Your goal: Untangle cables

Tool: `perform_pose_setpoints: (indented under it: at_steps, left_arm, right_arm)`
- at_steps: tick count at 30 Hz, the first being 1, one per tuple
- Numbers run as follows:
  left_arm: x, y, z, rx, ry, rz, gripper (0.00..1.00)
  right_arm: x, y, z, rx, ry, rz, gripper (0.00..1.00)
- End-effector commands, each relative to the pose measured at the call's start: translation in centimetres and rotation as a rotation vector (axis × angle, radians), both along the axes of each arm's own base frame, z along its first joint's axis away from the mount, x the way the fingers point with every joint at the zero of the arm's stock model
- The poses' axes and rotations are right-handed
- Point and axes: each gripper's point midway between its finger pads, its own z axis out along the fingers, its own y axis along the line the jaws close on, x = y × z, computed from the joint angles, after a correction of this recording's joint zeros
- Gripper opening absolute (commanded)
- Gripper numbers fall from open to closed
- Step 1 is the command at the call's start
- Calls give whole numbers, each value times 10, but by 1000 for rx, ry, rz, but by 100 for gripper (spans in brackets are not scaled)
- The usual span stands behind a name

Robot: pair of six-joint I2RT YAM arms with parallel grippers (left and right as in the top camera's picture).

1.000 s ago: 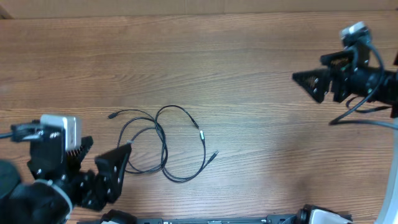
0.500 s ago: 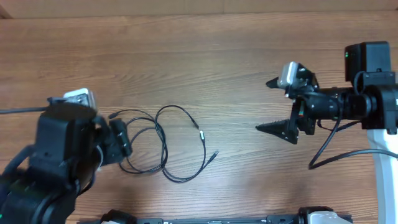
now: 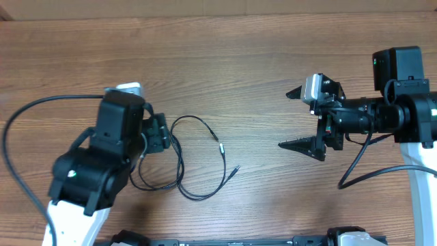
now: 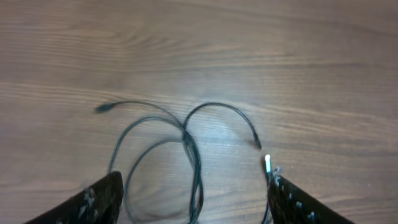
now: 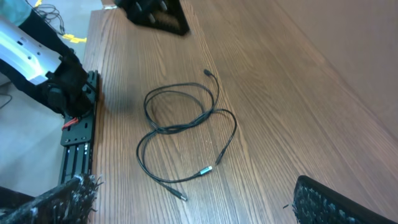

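Note:
The cables (image 3: 202, 158) are thin black cords lying in overlapping loops on the wooden table, left of centre. One silver plug tip (image 3: 220, 147) and one dark tip (image 3: 235, 169) point right. My left gripper (image 3: 158, 134) hovers over the loops' left side and hides part of them. In the left wrist view the cables (image 4: 186, 140) cross between the open, empty jaws (image 4: 194, 180). My right gripper (image 3: 298, 117) is open and empty, well to the right of the cables. The right wrist view shows the cables (image 5: 186, 124) beyond its jaws (image 5: 194, 183).
The left arm's thick black cable (image 3: 27, 116) arcs over the table's left side. The right arm's body (image 3: 403, 113) and its cable (image 3: 362, 171) fill the right edge. A black rail (image 5: 74, 130) runs along the table's front edge.
My left arm has moved up and right until its gripper is over the loops' left side, hiding the left plug tip. My right gripper swung in toward the centre, then almost stopped.

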Motion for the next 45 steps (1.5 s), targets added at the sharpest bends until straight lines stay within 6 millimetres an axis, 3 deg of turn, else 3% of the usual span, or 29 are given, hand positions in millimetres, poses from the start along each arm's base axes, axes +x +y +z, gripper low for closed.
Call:
perform_pose_setpoints:
  at_steps: [1,5,14,20,29,38,45]
  left_arm:
    - [1,-19,-27,17,24,-164,73]
    - [2,-18,-52,12,65,-132,74]
    - [-4,-15,-92,-95,208,84,75]
    - [-13,-15,-131,-166,348,264,72]
    - [-32,-32,-180,-179,529,251,72]
    - [-53,-60,-199,-106,605,174,72]
    - [-66,-54,-208,5,615,151,72]
  right_arm:
    - [-8,4,9,37,-17,25,100]
    - [-8,5,9,42,-7,21,100]
    - [-11,9,16,98,60,8,100]
    - [-11,9,17,107,98,-12,100]
    - [-11,9,17,108,97,-13,100]
    - [-11,9,17,108,99,-13,100]
    - [-11,9,17,112,124,-27,100]
